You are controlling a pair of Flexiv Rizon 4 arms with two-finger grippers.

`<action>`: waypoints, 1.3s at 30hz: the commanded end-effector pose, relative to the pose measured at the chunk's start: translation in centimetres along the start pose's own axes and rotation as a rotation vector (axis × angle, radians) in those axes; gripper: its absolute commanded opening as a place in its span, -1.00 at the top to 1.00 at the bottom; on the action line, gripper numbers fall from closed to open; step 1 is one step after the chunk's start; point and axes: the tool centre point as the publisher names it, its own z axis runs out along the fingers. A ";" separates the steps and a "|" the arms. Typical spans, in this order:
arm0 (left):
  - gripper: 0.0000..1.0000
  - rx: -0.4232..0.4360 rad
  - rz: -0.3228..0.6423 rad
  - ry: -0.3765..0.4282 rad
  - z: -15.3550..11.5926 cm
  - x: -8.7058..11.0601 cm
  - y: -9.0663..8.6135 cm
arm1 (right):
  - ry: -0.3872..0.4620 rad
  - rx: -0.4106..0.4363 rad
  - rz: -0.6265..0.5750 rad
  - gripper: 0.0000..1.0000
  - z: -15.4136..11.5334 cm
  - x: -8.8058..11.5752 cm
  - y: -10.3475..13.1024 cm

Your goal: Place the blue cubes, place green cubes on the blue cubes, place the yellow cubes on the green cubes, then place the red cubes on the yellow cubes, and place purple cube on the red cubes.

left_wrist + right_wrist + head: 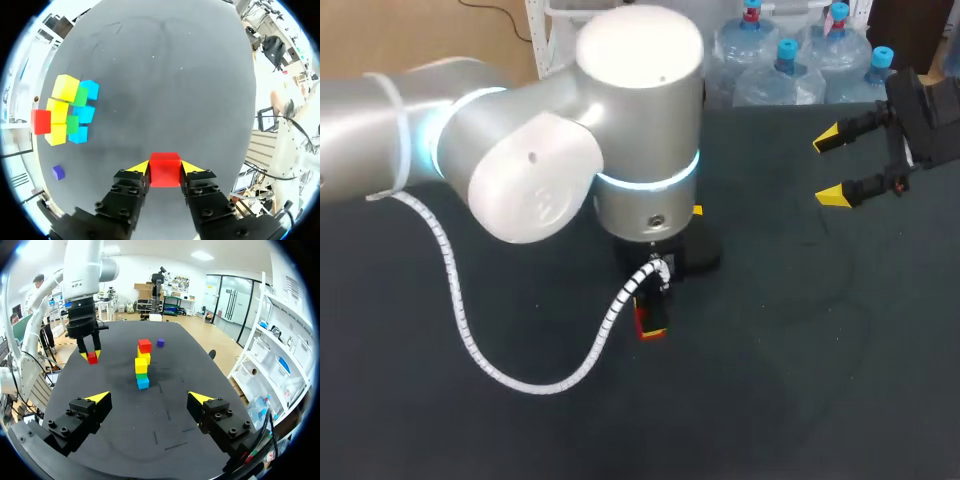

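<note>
My left gripper (165,167) is shut on a red cube (165,170), its yellow tips pressing two opposite sides; the head view shows that cube (651,322) below the arm. Beside it stand stacked cubes: blue cubes (85,114) at the base, green cubes (79,97) on them, yellow cubes (58,110) above, and one red cube (41,121) on top. In the right wrist view the stack (142,365) looks like a tower, with my left gripper (92,356) off to one side. A purple cube (58,173) lies alone near the stack. My right gripper (835,168) hangs open and empty.
In the head view my big left arm (550,150) covers the stack. The dark table (800,380) stretches bare between the stack and my right gripper (150,399).
</note>
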 end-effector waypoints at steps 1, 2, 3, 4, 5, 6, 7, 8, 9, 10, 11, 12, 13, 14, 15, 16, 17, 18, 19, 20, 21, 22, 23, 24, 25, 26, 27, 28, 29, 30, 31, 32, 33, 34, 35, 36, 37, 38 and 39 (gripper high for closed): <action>1.00 0.021 0.014 -0.039 0.5 -0.2 -0.3 | -0.001 0.000 -0.001 -1.00 0.1 0.0 0.0; 1.00 0.027 0.018 -0.046 0.6 -0.4 -0.4 | -0.001 0.000 -0.001 -1.00 0.1 0.0 0.0; 1.00 0.034 0.028 -0.058 0.7 -0.6 -0.5 | -0.001 0.000 -0.001 -1.00 0.1 0.0 0.0; 1.00 0.036 0.035 -0.059 0.7 -0.8 -0.6 | -0.001 0.000 -0.001 -1.00 0.1 0.0 0.0; 1.00 0.040 0.043 -0.066 0.8 -1.0 -0.6 | -0.001 0.000 -0.001 -1.00 0.1 0.0 0.0; 1.00 0.043 0.049 -0.071 0.8 -1.2 -0.7 | -0.001 0.000 -0.001 -1.00 0.1 0.0 0.0; 1.00 0.044 0.063 -0.077 0.8 -1.5 -0.7 | -0.001 0.000 -0.001 -1.00 0.1 0.0 0.0; 1.00 0.048 0.072 -0.078 0.9 -1.7 -0.7 | -0.001 0.000 -0.001 -1.00 0.1 0.0 0.0; 1.00 0.052 0.085 -0.085 1.0 -2.0 -0.7 | -0.001 0.000 -0.001 -1.00 0.1 0.0 0.0; 1.00 0.054 0.097 -0.084 1.0 -2.3 -0.7 | -0.001 0.000 -0.001 -1.00 0.1 0.0 0.0; 1.00 0.056 0.107 -0.085 1.1 -2.6 -0.8 | -0.001 0.000 -0.001 -1.00 0.1 0.0 0.0; 1.00 0.062 0.117 -0.095 1.1 -2.8 -0.7 | -0.001 0.000 -0.001 -1.00 0.1 0.0 0.0; 1.00 0.064 0.124 -0.091 1.1 -3.0 -0.7 | -0.001 0.000 -0.001 -1.00 0.1 0.0 0.0; 1.00 0.066 0.134 -0.094 1.2 -3.2 -0.7 | -0.001 0.000 -0.001 -1.00 0.1 0.0 0.0; 1.00 0.067 0.140 -0.097 1.2 -3.4 -0.8 | -0.001 0.000 -0.001 -1.00 0.1 0.0 0.0; 1.00 0.068 0.145 -0.095 1.2 -3.6 -0.8 | -0.001 0.000 -0.001 -1.00 0.1 0.0 0.0; 1.00 0.069 0.151 -0.097 1.2 -3.7 -0.8 | -0.001 0.000 -0.001 -1.00 0.1 0.0 0.0; 1.00 0.070 0.154 -0.097 1.2 -3.7 -0.8 | -0.001 0.000 -0.001 -1.00 0.1 0.0 0.0; 1.00 0.070 0.154 -0.096 1.2 -3.7 -0.8 | -0.001 0.000 -0.001 -1.00 0.1 0.0 0.0; 0.89 0.070 0.154 -0.095 1.2 -3.7 -0.8 | -0.001 0.000 -0.001 -1.00 0.1 0.0 0.0; 0.72 0.071 0.152 -0.095 1.3 -3.6 -0.8 | -0.001 0.000 -0.001 -1.00 0.1 0.0 0.0; 0.53 0.072 0.151 -0.095 1.3 -3.6 -0.8 | -0.001 0.000 -0.001 -1.00 0.1 0.0 0.0; 0.43 0.074 0.151 -0.096 1.4 -3.6 -0.9 | -0.001 0.000 -0.001 -1.00 0.1 0.0 0.0; 0.33 0.076 0.152 -0.096 1.4 -3.7 -0.9 | -0.001 0.000 -0.001 -1.00 0.1 0.0 0.0; 0.22 0.078 0.154 -0.096 1.5 -3.8 -0.9 | -0.001 0.000 -0.001 -1.00 0.1 0.0 0.0; 0.04 0.083 0.156 -0.099 1.6 -3.8 -0.9 | -0.001 0.000 -0.001 -1.00 0.1 0.0 0.0; -0.53 0.084 0.156 -0.100 1.6 -3.9 -1.0 | -0.001 0.000 -0.001 -1.00 0.1 0.0 0.0; -1.00 0.087 0.157 -0.102 1.7 -3.9 -1.0 | -0.001 0.000 -0.001 -1.00 0.1 0.0 0.0; -1.00 0.101 0.163 -0.112 1.8 -3.9 -1.0 | -0.001 0.000 -0.001 -1.00 0.1 0.0 0.0; -1.00 0.115 0.170 -0.124 1.8 -4.0 -1.0 | -0.001 0.000 -0.001 -1.00 0.1 0.0 0.0; -1.00 0.125 0.173 -0.118 2.0 -4.1 -1.0 | -0.001 0.000 -0.001 -1.00 0.1 0.0 0.0; -1.00 0.122 0.171 -0.120 2.0 -4.1 -1.0 | -0.001 0.000 -0.001 -1.00 0.1 0.0 0.0; -1.00 0.126 0.172 -0.124 2.1 -4.1 -1.0 | -0.001 0.000 -0.001 -1.00 0.1 0.0 0.0; -1.00 0.126 0.170 -0.124 2.2 -4.0 -0.9 | -0.001 0.000 -0.001 -1.00 0.1 0.0 0.0; -1.00 0.126 0.167 -0.126 2.1 -3.9 -0.9 | -0.001 0.000 -0.001 -1.00 0.1 0.0 0.0; -1.00 0.125 0.166 -0.127 2.1 -3.9 -0.9 | -0.001 0.000 -0.001 -1.00 0.1 0.0 0.0; -1.00 0.118 0.166 -0.129 2.0 -3.8 -0.8 | -0.001 0.000 -0.001 -1.00 0.1 0.0 0.0; -1.00 0.107 0.169 -0.129 1.8 -3.7 -0.8 | -0.001 0.000 -0.001 -1.00 0.1 0.0 0.0; -1.00 0.094 0.169 -0.131 1.6 -3.6 -0.7 | -0.001 0.000 -0.001 -1.00 0.1 0.0 0.0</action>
